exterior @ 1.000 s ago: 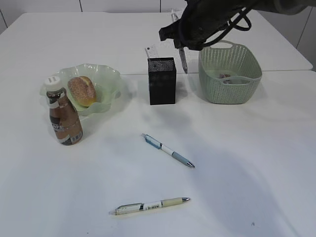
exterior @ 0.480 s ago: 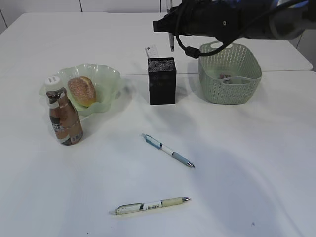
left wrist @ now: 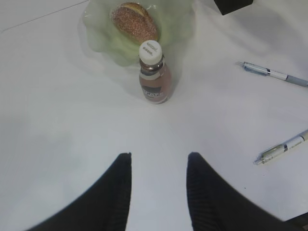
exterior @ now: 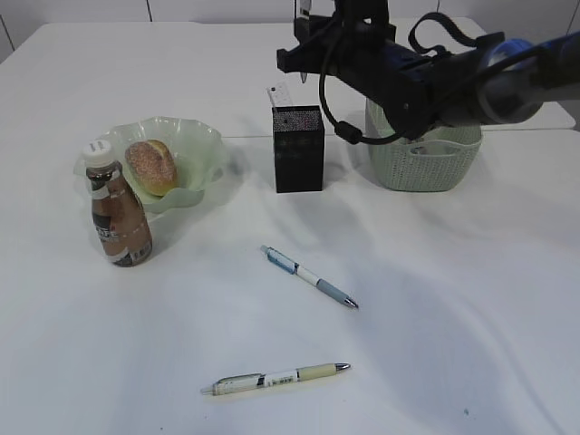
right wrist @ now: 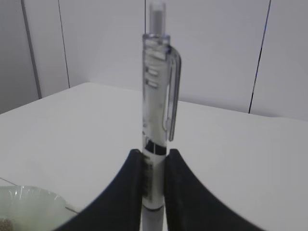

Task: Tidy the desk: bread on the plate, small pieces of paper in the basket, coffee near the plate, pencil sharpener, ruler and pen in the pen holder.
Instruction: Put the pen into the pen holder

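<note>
The right gripper (right wrist: 153,185) has swung its clamped pen (right wrist: 156,106) upright, above the pen holder (exterior: 297,148). A crooked drop could catch the mesh rim, crowded by the ruler. Two pens (exterior: 311,277) lie on open desk (exterior: 435,299); left gripper (left wrist: 159,190) hangs empty, parted.

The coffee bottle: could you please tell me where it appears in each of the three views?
Exterior view: the coffee bottle stands upright at the left, just in front of the plate.
Left wrist view: upper middle, below the plate, well beyond the end effector.
Right wrist view: not in it.
Shared landmark: the bread on the plate, behind the bottle.
</note>
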Controlling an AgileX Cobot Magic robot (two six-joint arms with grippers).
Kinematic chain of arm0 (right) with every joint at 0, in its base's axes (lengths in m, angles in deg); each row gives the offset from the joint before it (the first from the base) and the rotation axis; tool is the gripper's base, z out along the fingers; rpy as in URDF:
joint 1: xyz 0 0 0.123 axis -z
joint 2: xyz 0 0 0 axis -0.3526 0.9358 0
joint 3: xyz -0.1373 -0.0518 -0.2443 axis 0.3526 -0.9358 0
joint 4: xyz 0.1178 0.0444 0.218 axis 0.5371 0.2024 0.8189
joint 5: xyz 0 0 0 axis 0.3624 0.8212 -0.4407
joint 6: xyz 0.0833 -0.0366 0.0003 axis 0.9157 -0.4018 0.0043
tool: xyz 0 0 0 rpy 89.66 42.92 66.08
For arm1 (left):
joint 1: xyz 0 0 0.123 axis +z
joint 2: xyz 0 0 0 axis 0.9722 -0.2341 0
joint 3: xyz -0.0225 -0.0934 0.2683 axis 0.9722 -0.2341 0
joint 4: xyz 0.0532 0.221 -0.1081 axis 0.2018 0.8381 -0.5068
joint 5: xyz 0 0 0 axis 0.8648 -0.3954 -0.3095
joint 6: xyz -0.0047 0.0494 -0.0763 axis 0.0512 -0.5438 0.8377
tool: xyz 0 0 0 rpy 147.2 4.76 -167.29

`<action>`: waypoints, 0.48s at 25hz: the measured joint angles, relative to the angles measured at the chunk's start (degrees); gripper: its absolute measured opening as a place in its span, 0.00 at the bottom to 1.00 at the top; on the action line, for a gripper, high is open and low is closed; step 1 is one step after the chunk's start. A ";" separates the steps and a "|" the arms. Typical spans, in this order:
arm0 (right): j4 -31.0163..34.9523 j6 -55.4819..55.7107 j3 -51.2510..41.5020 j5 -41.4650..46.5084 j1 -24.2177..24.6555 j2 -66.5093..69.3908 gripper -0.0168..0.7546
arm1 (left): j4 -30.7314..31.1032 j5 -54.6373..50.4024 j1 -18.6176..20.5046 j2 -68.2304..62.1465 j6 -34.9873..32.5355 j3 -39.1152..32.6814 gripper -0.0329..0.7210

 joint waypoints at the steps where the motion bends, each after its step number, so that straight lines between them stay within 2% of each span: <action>1: -0.12 0.00 0.00 -0.24 0.09 0.34 0.16 | 0.00 0.00 0.00 0.00 0.00 0.00 0.40; 12: -0.43 -0.03 -0.09 -1.23 0.97 5.21 0.16 | 0.00 0.00 0.00 0.00 0.00 0.00 0.40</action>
